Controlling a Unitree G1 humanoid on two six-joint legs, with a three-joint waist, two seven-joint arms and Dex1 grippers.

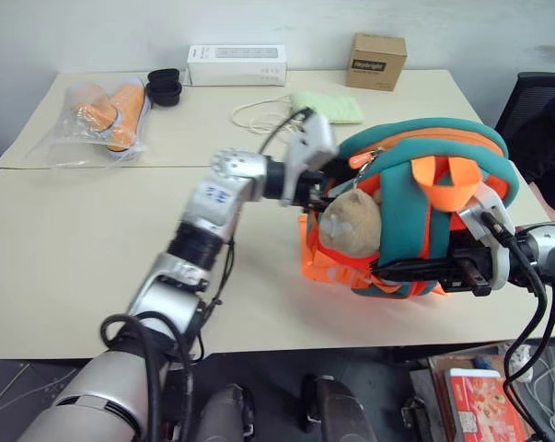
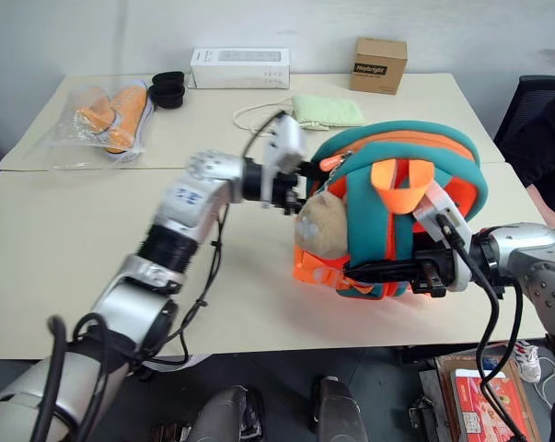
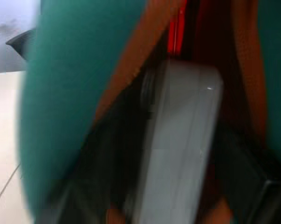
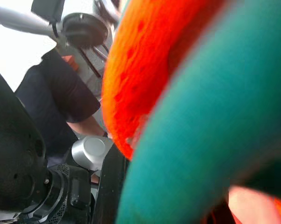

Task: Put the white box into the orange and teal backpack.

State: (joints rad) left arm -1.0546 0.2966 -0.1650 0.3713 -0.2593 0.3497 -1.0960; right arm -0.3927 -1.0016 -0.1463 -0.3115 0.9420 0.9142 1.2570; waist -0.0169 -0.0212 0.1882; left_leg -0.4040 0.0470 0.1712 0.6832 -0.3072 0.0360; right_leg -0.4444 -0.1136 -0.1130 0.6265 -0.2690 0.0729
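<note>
Pale tabletop (image 1: 65,249) fills most of the head view. At center right sits the orange and teal backpack (image 1: 415,198), its tan plush toy (image 1: 351,224) facing front. Inside its opening, in the left wrist view, the white box (image 3: 182,144) stands on end between the spread fingers of the left gripper (image 1: 316,189). Lower right, the right gripper (image 1: 424,269) is clamped on the backpack's near side.
</note>
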